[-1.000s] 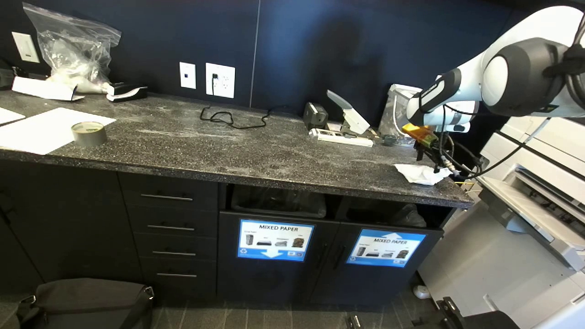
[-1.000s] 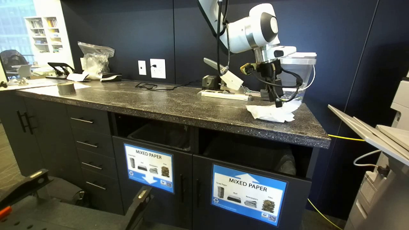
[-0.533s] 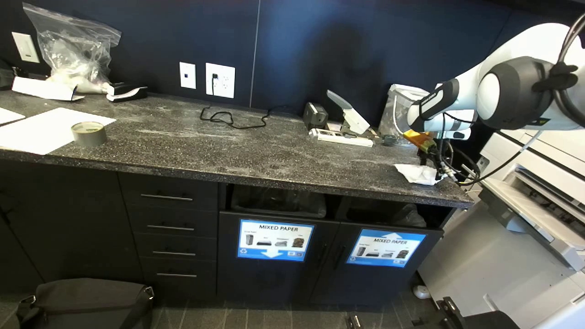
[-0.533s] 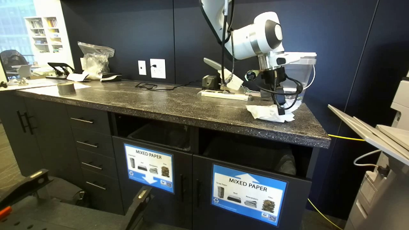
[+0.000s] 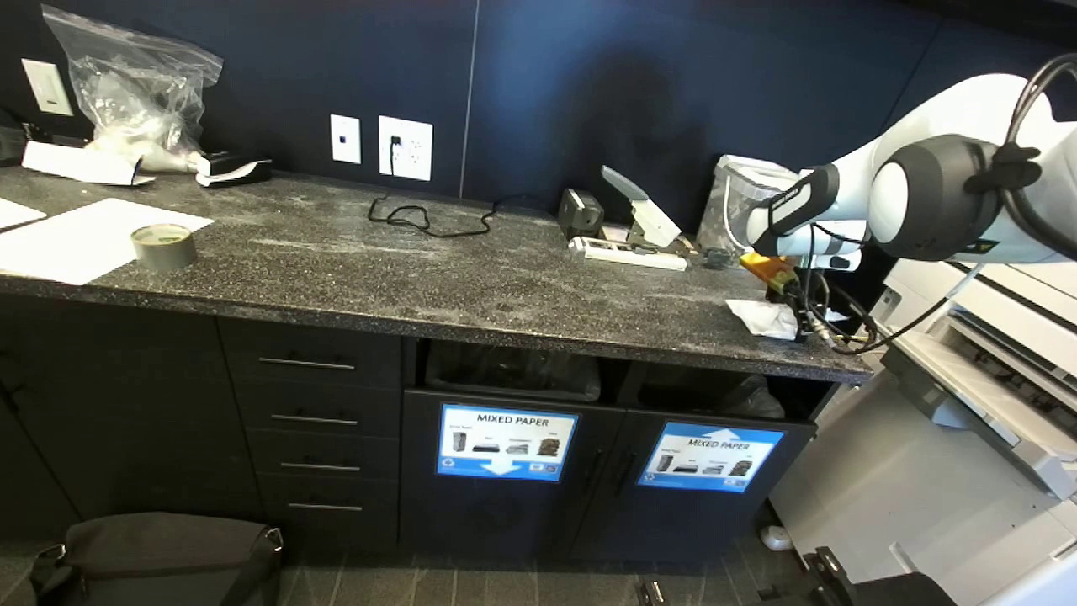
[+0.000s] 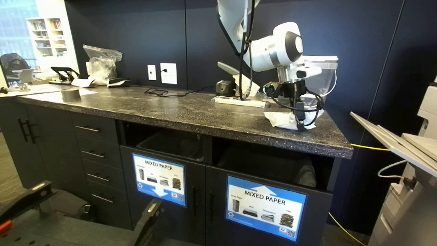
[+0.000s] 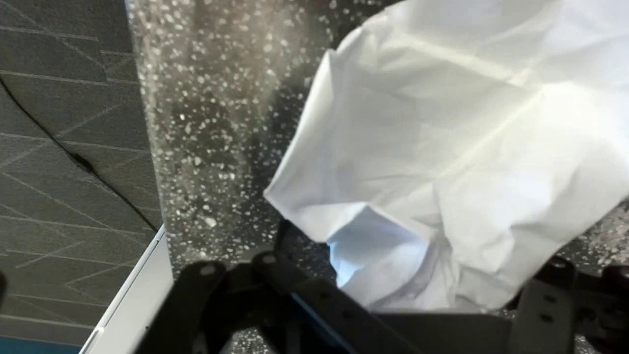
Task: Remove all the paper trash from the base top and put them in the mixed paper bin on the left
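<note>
A crumpled white paper scrap (image 5: pixel 761 318) lies near the right end of the dark speckled base top (image 5: pixel 471 286). It also shows in an exterior view (image 6: pixel 280 119) and fills much of the wrist view (image 7: pixel 457 142). My gripper (image 6: pixel 300 125) is down at the scrap, pointing at the counter. In the wrist view the gripper's fingers (image 7: pixel 417 265) stand wide apart, with paper between them; the paper partly hides the fingertips. The left mixed paper bin (image 5: pixel 513 391) sits in the cabinet opening below, above its blue-white sign (image 5: pixel 507 442).
A stapler (image 5: pixel 644 223), a white bar-shaped tool (image 5: pixel 627 254) and a clear container (image 6: pixel 319 71) stand behind the gripper. A tape roll (image 5: pixel 164 247) rests on a large white sheet (image 5: pixel 76 244); a clear plastic bag (image 5: pixel 143 109) stands behind. A printer (image 5: pixel 968 370) is beside the counter's right end.
The arm has come down, and the gripper has lowered from above the paper scrap to counter height around it. The scrap has shifted very slightly.
</note>
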Robot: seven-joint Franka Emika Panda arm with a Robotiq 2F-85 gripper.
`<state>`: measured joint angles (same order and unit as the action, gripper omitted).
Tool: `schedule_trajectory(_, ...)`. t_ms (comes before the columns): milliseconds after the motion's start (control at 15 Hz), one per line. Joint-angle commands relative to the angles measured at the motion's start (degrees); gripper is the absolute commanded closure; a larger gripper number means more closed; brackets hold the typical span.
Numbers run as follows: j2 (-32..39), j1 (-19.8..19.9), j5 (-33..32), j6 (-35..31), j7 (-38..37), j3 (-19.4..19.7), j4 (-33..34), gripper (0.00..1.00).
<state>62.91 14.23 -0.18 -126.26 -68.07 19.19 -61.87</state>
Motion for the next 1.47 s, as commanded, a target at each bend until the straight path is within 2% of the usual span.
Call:
schedule_trajectory(0,1.2,0.85,0.06,0.97,2.82,-1.03,3.37,0.44)
schedule_trajectory(67,1.16,0.88,0.06,0.96,3.59,-1.19,3.47,0.55)
schedule_trajectory(267,0.82,1.0,0.13,1.06,6.66,-1.9,3.73,0.77)
schedule_trajectory(400,0.55,1.38,0.13,0.68,12.02,-3.41,3.58,0.91)
schedule_trajectory(467,0.33,1.65,0.19,0.22,15.9,-4.5,3.33,0.94)
schedule_trajectory(800,-1.0,1.87,0.57,0.19,29.59,-8.54,2.02,0.94)
schedule_trajectory(1000,-2.88,2.23,0.79,-1.5,37.8,-11.38,-1.24,0.92)
schedule_trajectory(1133,-4.95,2.43,0.95,-2.56,43.09,-13.3,-4.73,0.92)
schedule_trajectory(1400,-11.35,3.49,1.25,-6.69,53.61,-17.52,-16.03,0.92)
